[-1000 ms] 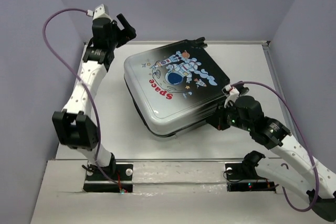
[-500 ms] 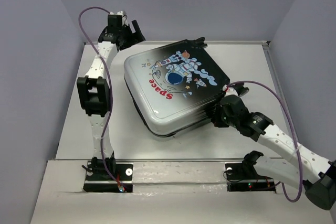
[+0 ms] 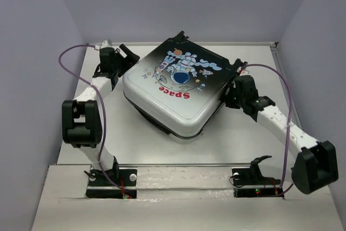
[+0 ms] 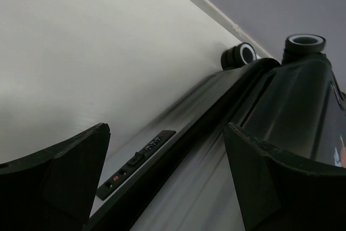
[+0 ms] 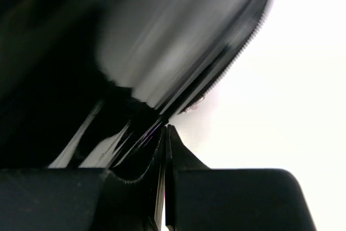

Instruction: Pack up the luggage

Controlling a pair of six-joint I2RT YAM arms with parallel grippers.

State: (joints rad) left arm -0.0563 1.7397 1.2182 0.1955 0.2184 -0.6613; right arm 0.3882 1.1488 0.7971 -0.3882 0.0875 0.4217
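The luggage (image 3: 173,93) lies shut and flat on the white table (image 3: 108,133), astronaut and red "Space" print facing up. My left gripper (image 3: 127,58) is open at its back left corner. In the left wrist view its jaws (image 4: 167,182) stand wide apart over the shell's side (image 4: 281,101), just above the combination lock (image 4: 138,163). My right gripper (image 3: 233,87) is at the suitcase's right edge. In the right wrist view its fingers (image 5: 166,129) are pressed together with the tips at the zip seam (image 5: 243,52). I cannot tell whether anything thin is pinched.
Two black caster wheels (image 4: 238,55) stick out at the suitcase's far end near the back wall. Purple walls enclose the table on three sides. A raised rim (image 3: 281,74) runs along the right. The arm bases (image 3: 111,179) sit at the near edge.
The suitcase has turned counterclockwise and shifted toward the back. My right gripper swung from its front right corner to its right edge. My left gripper dropped from high at the back to the suitcase's left corner.
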